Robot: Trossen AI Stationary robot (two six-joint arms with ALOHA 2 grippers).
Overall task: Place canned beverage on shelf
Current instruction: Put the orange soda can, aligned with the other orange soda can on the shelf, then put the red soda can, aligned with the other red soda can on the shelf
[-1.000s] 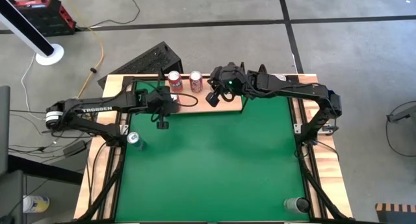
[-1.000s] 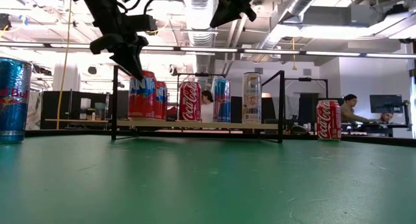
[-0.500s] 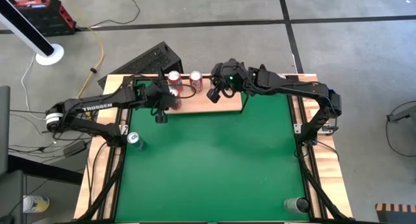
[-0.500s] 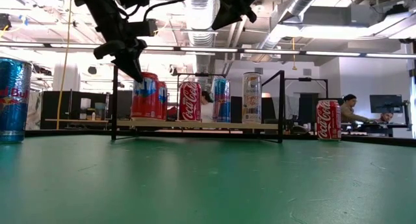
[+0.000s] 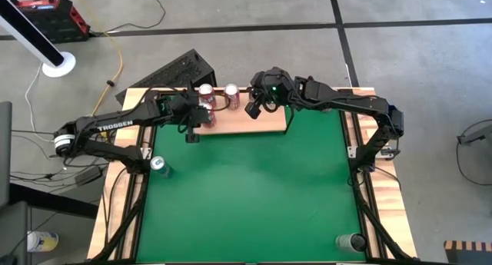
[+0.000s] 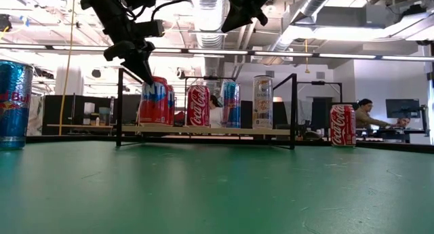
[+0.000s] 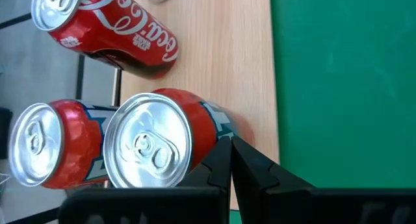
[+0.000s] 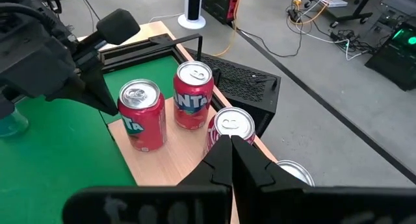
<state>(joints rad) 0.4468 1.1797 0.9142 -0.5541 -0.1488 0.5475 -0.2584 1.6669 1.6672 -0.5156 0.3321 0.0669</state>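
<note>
The shelf (image 5: 261,123) is a light-wood board with black rod ends at the table's far edge. Several cans stand on it in the low view: a red Fanta can (image 6: 154,98), another one behind it, a Coca-Cola can (image 6: 198,105) and two more. My left gripper (image 5: 190,134) is shut, beside the front Fanta can (image 7: 156,146) at the shelf's left end. My right gripper (image 5: 252,111) is shut and empty. It hovers high above the shelf's middle (image 6: 230,20), over a blue can. My left gripper has its shut fingers (image 7: 224,149) against the front Fanta can's side wall (image 7: 207,123), on the can's near-left side. The fingers slant down from above (image 6: 146,72). The can stands upright on the shelf board (image 7: 234,68).
A Red Bull can (image 6: 13,105) stands on the green table near its left edge (image 5: 159,165). A Coca-Cola can (image 6: 342,125) stands to the right of the shelf. A small grey object (image 5: 350,240) sits at the near right corner. People sit in the room behind.
My left gripper, still shut, has moved toward the table's far edge. The front Fanta can has slid to the right along the shelf board, staying upright. My right gripper has drawn a little toward the far edge.
</note>
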